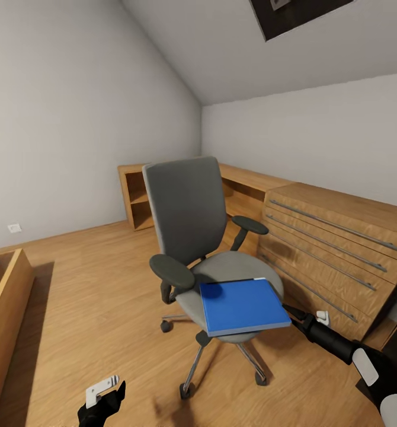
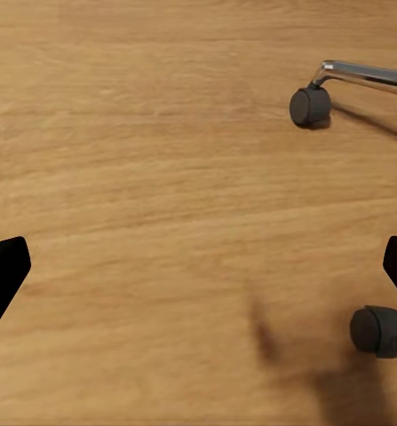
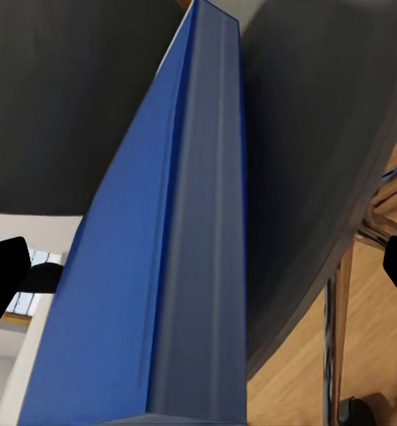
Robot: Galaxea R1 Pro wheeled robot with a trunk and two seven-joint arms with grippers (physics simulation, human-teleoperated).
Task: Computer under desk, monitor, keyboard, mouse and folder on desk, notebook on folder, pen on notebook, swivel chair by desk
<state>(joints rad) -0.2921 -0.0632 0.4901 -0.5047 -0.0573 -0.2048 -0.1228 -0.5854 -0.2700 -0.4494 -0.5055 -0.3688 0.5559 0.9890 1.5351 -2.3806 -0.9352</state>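
The swivel chair point(image 1: 189, 219) stands mid-floor with its grey back upright, and its castors point(image 2: 309, 105) show in the left wrist view. A flat blue folder point(image 1: 243, 305) lies on the seat, overhanging the front. My right gripper point(image 1: 293, 312) reaches in at the folder's right edge. In the right wrist view the right gripper point(image 3: 198, 275) is open, its fingers wide apart on either side of the folder's edge point(image 3: 189, 266). My left gripper point(image 1: 106, 398) hangs low at the chair's front left, and the left gripper point(image 2: 198, 266) is open over bare wooden floor.
A light wooden drawer chest point(image 1: 335, 249) runs along the right wall, close behind the chair. A low wooden shelf unit point(image 1: 136, 198) stands in the far corner. A wooden frame point(image 1: 6, 302) lines the left edge. Open floor lies left of the chair.
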